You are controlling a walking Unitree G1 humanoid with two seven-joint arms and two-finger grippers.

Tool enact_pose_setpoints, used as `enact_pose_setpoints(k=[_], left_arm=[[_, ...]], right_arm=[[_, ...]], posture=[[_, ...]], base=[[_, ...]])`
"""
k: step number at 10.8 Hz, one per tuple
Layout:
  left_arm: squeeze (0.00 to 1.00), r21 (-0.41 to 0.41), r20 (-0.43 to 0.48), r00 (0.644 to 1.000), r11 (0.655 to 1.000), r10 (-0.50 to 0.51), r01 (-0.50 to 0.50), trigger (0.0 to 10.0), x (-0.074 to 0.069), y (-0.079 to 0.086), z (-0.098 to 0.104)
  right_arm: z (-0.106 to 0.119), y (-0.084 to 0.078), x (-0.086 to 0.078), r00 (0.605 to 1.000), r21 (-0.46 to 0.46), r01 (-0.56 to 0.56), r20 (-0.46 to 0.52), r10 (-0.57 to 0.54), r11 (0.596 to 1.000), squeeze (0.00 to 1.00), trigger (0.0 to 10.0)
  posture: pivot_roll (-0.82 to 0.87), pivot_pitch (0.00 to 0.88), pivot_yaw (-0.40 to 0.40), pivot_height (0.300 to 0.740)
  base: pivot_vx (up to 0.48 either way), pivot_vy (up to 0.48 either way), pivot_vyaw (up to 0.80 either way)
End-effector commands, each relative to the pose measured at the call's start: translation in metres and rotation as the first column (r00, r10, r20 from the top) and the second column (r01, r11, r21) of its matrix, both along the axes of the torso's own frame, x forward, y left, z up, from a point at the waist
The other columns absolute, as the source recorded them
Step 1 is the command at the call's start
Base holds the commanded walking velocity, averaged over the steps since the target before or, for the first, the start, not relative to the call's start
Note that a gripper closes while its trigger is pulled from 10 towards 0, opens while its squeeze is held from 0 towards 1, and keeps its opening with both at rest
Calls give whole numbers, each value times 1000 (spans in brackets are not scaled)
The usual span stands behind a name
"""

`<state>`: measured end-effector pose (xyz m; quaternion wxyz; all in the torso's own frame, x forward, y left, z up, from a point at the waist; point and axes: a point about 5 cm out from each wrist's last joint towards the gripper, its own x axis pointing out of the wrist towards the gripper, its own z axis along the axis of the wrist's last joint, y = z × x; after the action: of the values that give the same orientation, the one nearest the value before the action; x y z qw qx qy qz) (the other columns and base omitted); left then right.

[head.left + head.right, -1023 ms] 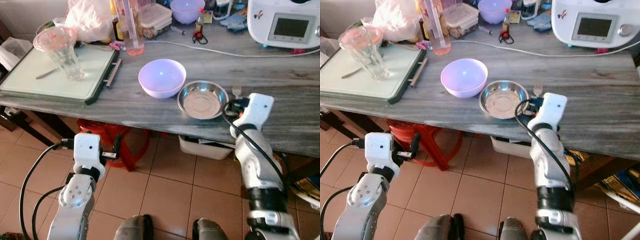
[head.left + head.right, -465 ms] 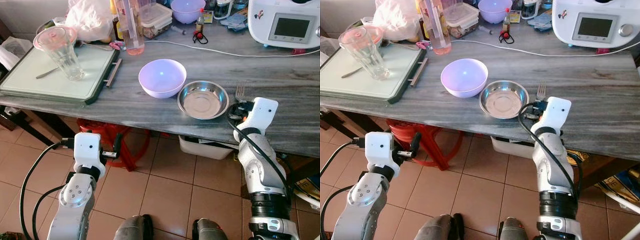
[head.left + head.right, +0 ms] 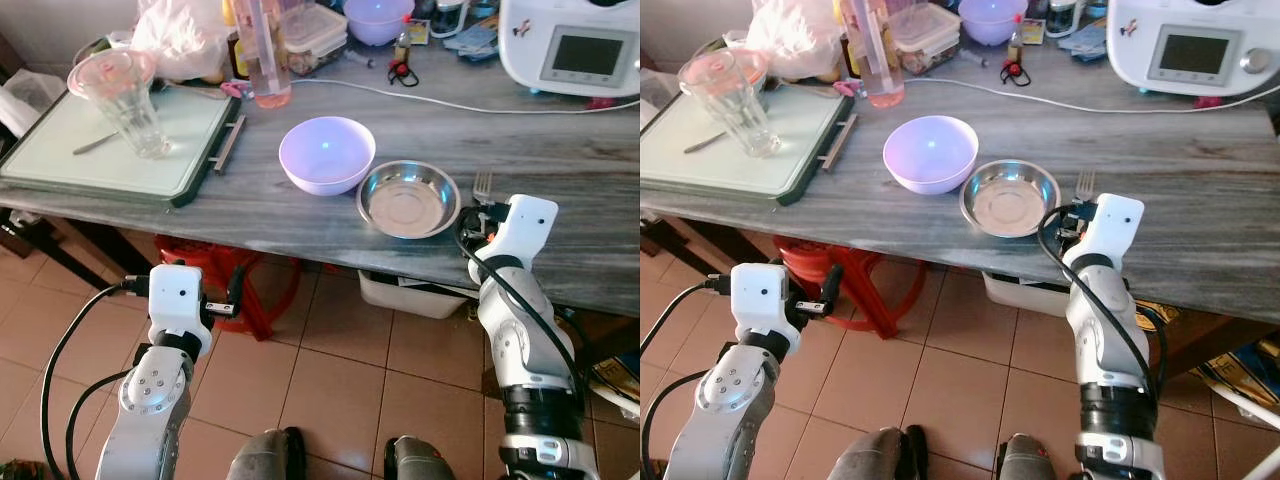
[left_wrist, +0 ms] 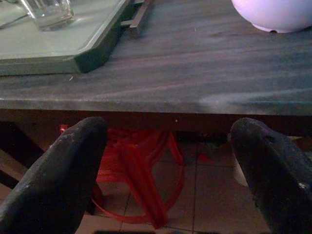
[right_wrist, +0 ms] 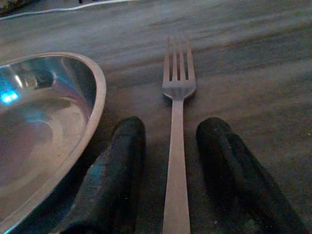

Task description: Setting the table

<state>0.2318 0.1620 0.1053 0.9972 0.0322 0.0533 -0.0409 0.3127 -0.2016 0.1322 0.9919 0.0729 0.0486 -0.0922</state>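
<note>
A metal fork (image 5: 176, 122) lies flat on the grey table (image 3: 560, 150), just right of a steel bowl (image 3: 407, 198) and pointing away from the edge. My right gripper (image 5: 170, 161) rests open at the table's front edge. Its two black fingers (image 5: 119, 170) lie either side of the fork's handle with a small gap on each side. A lilac bowl (image 3: 327, 154) stands left of the steel bowl. My left gripper (image 4: 170, 161) hangs open below the table edge, holding nothing.
A green-rimmed tray (image 3: 60, 160) at the left carries a glass (image 3: 125, 100) and a utensil (image 3: 95, 145). A white appliance (image 3: 575, 45) with its cable (image 3: 450, 103), bottles and containers line the back. A red stool (image 3: 250, 280) stands under the table.
My right gripper has shifted a little to the right, away from the steel bowl's rim, and the fork has shifted right with it. The left arm has not moved.
</note>
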Motion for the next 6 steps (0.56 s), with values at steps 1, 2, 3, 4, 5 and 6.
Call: enact_pose_setpoints(k=[1, 2, 3, 4, 5, 6], left_arm=[[0, 0, -7, 1000, 1000, -2, 2, 10000, 0, 1, -1], [0, -5, -7, 1000, 1000, -1, 0, 10000, 1, 0, -1], [0, -12, -7, 1000, 1000, -12, 12, 10000, 0, -3, -2], [0, -14, -4, 1000, 1000, -8, 8, 10000, 0, -2, -1], [0, -15, 1, 1000, 1000, -5, 5, 10000, 1, -2, -1], [0, -16, 3, 1000, 1000, -5, 5, 10000, 1, -2, -1]], right_arm=[[-8, -6, -5, 999, 2, 23, -33, -23, 1000, 110, 10000], [-1, -5, -3, 1000, -15, 4, 9, -4, 1000, 0, 10000], [6, -6, -2, 999, -45, 4, 47, -2, 999, 0, 10000], [9, -7, -1, 998, -53, 8, 64, -5, 999, 0, 10000], [13, -8, 0, 996, -62, 16, 83, -11, 998, 0, 10000], [17, -10, -1, 995, -70, 22, 101, -15, 997, 0, 10000]], posture=[[32, 170, 117, 740], [32, 167, 117, 740], [31, 166, 115, 740], [31, 164, 113, 740], [29, 161, 113, 740], [29, 161, 113, 740]], base=[[0, 0, 0], [0, 0, 0], [0, 0, 0], [0, 0, 0], [0, 0, 0], [0, 0, 0]])
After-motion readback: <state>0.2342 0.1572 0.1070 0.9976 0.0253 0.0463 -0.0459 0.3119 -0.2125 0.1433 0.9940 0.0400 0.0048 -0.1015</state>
